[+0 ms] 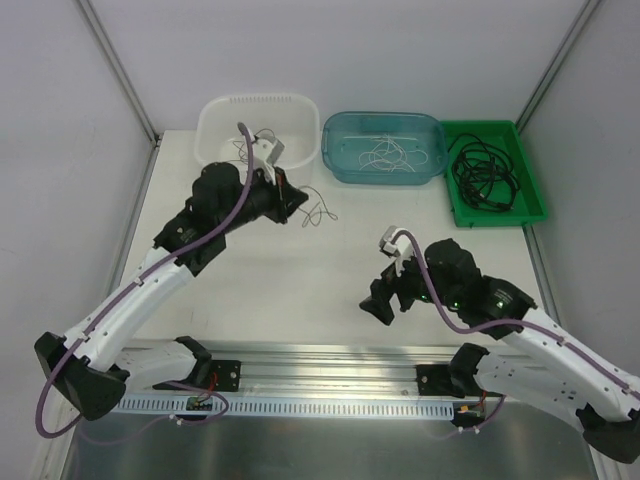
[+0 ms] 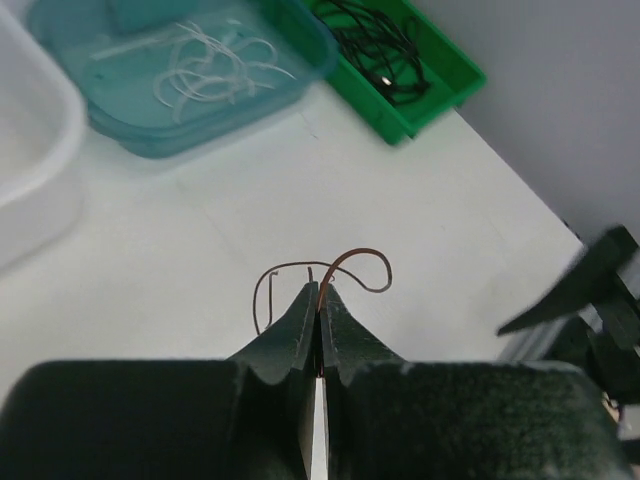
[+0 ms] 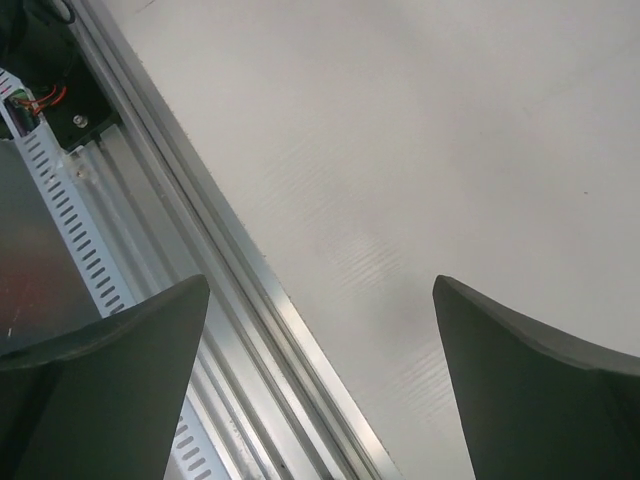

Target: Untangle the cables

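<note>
The left claw (image 2: 320,296) is pinching a thin, wiry brown cable (image 2: 350,253), whose loose curls hang above the smooth white tabletop (image 2: 450,260) just 11 o'clock of its middle. The right claw (image 3: 320,288) hangs spread at 5 o'clock, near the aluminium rail (image 3: 230,300). Along the far edge, a translucent teal tub (image 1: 385,177) at 12 holds tangled white cords (image 1: 385,152), and a glossy green tray (image 1: 495,218) at 1 holds coiled black cables (image 1: 485,175).

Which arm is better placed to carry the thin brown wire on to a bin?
Left. The left gripper is shut on the thin brown wire, close to the white bin. The right gripper is open and empty above the table, by the aluminium rail.
</note>
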`<act>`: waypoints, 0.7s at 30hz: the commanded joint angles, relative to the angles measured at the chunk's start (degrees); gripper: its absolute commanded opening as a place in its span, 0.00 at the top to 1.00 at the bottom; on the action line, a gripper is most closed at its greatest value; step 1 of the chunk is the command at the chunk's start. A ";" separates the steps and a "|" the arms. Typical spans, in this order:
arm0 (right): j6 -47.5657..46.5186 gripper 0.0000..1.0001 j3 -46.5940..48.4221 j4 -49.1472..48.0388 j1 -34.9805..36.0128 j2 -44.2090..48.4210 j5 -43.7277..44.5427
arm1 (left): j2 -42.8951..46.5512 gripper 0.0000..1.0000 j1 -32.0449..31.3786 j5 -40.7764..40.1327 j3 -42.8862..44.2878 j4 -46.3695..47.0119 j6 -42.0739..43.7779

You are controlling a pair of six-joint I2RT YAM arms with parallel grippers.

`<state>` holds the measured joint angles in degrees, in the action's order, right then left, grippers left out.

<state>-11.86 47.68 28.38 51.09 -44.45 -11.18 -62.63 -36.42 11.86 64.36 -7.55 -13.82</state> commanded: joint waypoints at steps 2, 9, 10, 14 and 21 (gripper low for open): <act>2.01 0.00 -1.10 2.90 -0.20 6.21 8.27 | -5.46 1.00 9.08 -3.06 12.42 -1.41 0.73; 3.42 0.00 0.22 8.53 -0.20 9.81 14.52 | -21.02 1.00 21.30 -7.11 31.33 -1.06 0.73; 3.51 0.00 0.39 9.23 -0.20 10.51 15.22 | -25.30 1.00 23.40 -7.02 35.36 -1.06 0.12; 3.33 0.00 -0.04 10.03 -0.20 12.54 17.07 | -35.78 0.96 26.84 -8.69 43.21 -0.45 -1.55; 3.33 0.00 -0.31 12.57 -0.20 13.95 22.42 | -50.13 0.05 29.83 -9.84 50.78 0.08 -2.96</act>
<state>-9.21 46.65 39.11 51.07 -30.96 6.81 -110.91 -7.14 3.33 112.38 -7.73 -16.14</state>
